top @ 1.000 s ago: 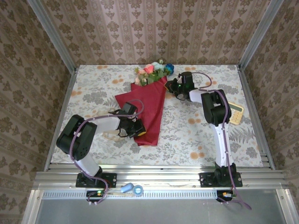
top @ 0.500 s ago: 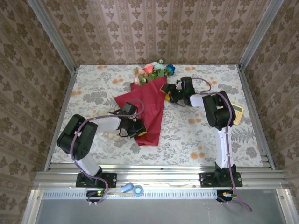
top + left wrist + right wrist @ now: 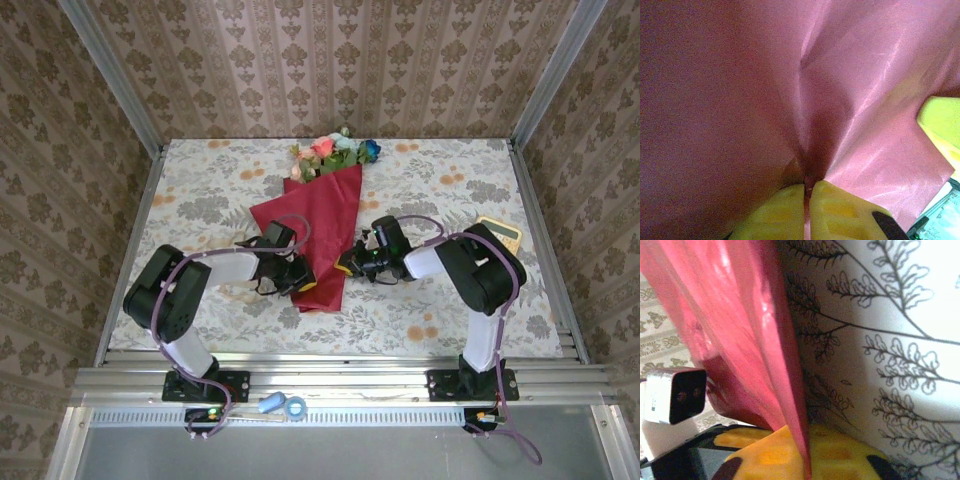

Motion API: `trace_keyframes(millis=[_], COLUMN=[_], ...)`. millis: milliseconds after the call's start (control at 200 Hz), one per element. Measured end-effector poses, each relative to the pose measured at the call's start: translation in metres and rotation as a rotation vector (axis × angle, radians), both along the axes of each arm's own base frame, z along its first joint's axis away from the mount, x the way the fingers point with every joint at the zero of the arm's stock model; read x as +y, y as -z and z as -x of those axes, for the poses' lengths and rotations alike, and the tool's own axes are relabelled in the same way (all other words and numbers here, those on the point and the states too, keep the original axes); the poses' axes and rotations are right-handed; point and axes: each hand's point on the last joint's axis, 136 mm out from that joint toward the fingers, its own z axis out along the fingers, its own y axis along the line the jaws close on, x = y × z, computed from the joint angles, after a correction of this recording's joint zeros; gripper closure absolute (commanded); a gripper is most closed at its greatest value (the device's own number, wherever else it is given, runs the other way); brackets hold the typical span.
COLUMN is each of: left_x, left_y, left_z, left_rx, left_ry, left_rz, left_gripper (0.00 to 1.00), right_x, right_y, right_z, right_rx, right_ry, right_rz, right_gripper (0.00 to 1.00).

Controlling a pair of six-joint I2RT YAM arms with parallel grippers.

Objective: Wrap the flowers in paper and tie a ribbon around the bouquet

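Paper [image 3: 322,225] lies as a slim wrap on the table [image 3: 440,300]. Its long axis runs near to far, the wide end far with the flowers [image 3: 333,150] spilling out, the narrow end near. Left gripper [image 3: 300,281] sits at the wrap's left edge, close to the narrow end. In the left wrist view its yellow pads [image 3: 785,210] are pressed together with a pleat of red sheet nipped between them. Right gripper [image 3: 350,268] is just across, at the right edge and about level with the left. In the right wrist view the sheet's edge runs down between its pads [image 3: 770,452] with no gap visible, so it reads as clamped on paper. Both tools flank the lower third with the wrap between them, neither clearly nearer. Flowers are well apart from both. A pale strip under the left forearm is probably the ribbon [image 3: 233,291], though that is hard to confirm. Judgement: the stem end is being snugged, and the right gripper is moving along the long axis, not across it. Tie not yet begun.
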Motion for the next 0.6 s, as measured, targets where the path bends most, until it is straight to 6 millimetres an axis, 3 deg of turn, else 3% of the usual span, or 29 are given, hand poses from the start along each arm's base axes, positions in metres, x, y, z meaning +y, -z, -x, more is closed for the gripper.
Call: trace_keyframes(millis=[65,175,290,320,350,465,490,540,600], left_x=[0.000,0.000,0.000,0.000,-0.001,-0.003,-0.004,-0.005,-0.005], left_y=[0.000,0.001,0.002,0.002,0.002,0.001,0.000,0.000,0.000], left_z=[0.000,0.001,0.001,0.001,0.001,0.002,0.002,0.002,0.002], left_rx=[0.004,0.000,-0.001,-0.001,-0.001,-0.001,-0.003,-0.004,-0.003], left_ry=[-0.001,-0.001,0.000,0.000,0.000,0.007,0.011,0.012,0.012], left_rz=[0.002,0.005,0.008,0.009,0.009,0.018,0.020,0.021,0.022], left_gripper=[0.90,0.90,0.90,0.90,0.90,0.90,0.90,0.90,0.90], right_x=[0.002,0.003,0.008,0.009,0.009,0.003,0.002,0.002,0.006], right_y=[-0.012,-0.022,-0.011,-0.006,-0.005,0.005,0.006,0.005,-0.005], right_z=[-0.002,0.014,0.044,0.049,0.052,0.058,0.059,0.059,0.057], right_rx=[-0.033,-0.042,-0.004,-0.002,-0.008,0.010,0.010,0.008,-0.017], right_ry=[-0.002,-0.020,-0.060,-0.064,-0.070,-0.052,-0.050,-0.047,-0.049], right_rz=[-0.017,-0.013,0.013,0.023,0.022,0.047,0.048,0.048,0.028], right_gripper=[0.45,0.47,0.67,0.80,1.00,1.00,0.92,0.63,0.49])
